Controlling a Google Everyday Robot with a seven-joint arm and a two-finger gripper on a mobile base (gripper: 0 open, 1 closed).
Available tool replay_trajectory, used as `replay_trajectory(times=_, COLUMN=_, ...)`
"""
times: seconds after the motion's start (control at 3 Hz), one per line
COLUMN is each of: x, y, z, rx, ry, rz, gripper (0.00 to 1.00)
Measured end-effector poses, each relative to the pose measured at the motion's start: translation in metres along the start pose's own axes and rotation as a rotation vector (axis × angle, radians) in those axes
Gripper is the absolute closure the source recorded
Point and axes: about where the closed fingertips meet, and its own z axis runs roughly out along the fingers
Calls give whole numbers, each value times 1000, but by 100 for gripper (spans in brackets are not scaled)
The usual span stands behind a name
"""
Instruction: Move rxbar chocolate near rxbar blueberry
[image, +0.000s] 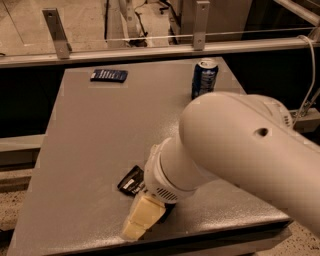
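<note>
Presently found at the near edge, roughly 6 o'clock on the table (90, 130): the gripper (141, 220), cream-coloured, set low at the near end of the rxbar chocolate (131, 181). Cannot tell whether clenched on the bar or released; masked by the wrist of the arm (235, 145). Seen only the far-left part and near-right corner of the black wrapper, lying flat; remainder hidden under the wrist. Noted white lettering there, not legible.

Judged as the pick-up step: gripper at the bar, carry not yet begun. Next, by estimate: to close the fingers on the bar if not already done, lift clear of the surface, then travel toward 11 o'clock over open tabletop.

Further back, at about 1 o'clock, recorded an upright blue drink can (204, 78), pale markings, brand unreadable; well off the likely path.

Farthest, at 11 o'clock near the far edge, recorded the rxbar blueberry (109, 75): flat, dark blue, rows of pale lettering, unreadable. Well apart from the black bar.
</note>
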Motion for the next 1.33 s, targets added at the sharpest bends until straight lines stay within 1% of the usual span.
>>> replay_trajectory(times=0.33, x=6, y=-4, z=20, rx=37, ry=4, rz=7, gripper=25)
replay_trajectory(times=0.67, x=5, y=-7, z=19, rx=49, ry=2, rz=8, gripper=47)
replay_trajectory(times=1.33, x=-3, y=-8, z=4, rx=49, ry=2, rz=8, gripper=93)
